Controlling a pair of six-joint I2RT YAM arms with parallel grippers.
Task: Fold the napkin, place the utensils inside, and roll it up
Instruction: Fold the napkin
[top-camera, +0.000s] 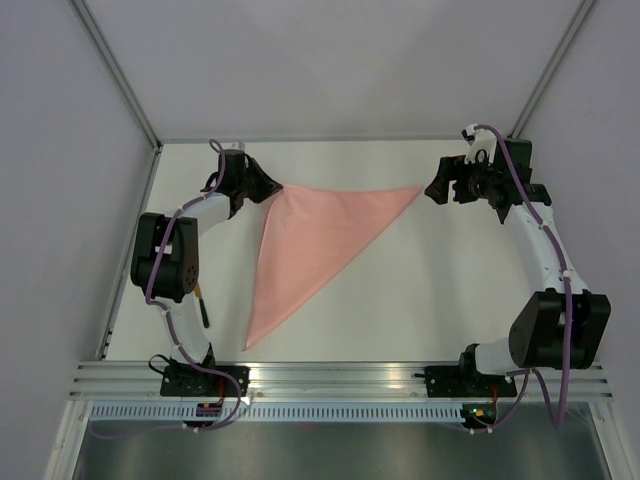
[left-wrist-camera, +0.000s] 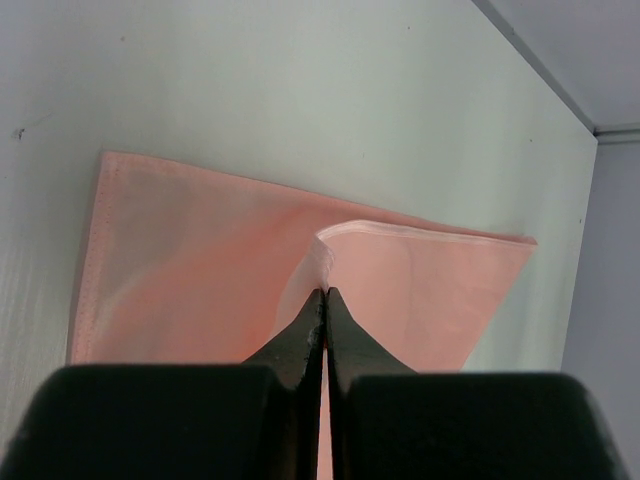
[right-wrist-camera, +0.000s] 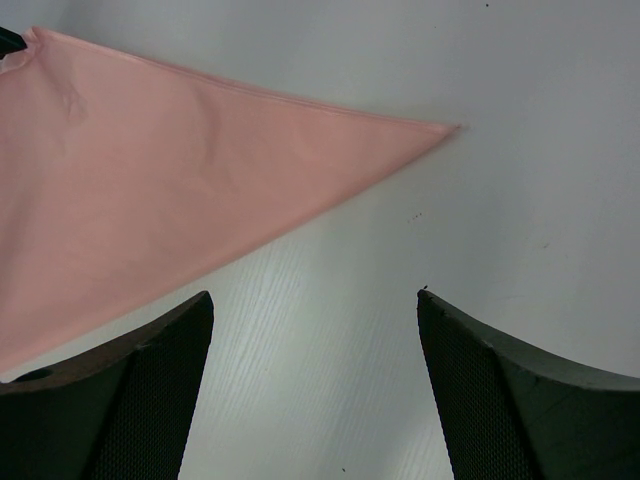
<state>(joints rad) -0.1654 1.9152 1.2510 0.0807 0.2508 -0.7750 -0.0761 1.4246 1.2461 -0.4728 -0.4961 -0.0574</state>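
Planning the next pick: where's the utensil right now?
Top view: the utensil lies on the left of the table, close beside the left arm, left of the folded napkin and apart from it. Neither wrist view shows it.

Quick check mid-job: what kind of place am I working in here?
Probably a robot lab test cell: a white table boxed in by plain grey panels, an aluminium rail along its near edge, and a pink napkin laid on it.
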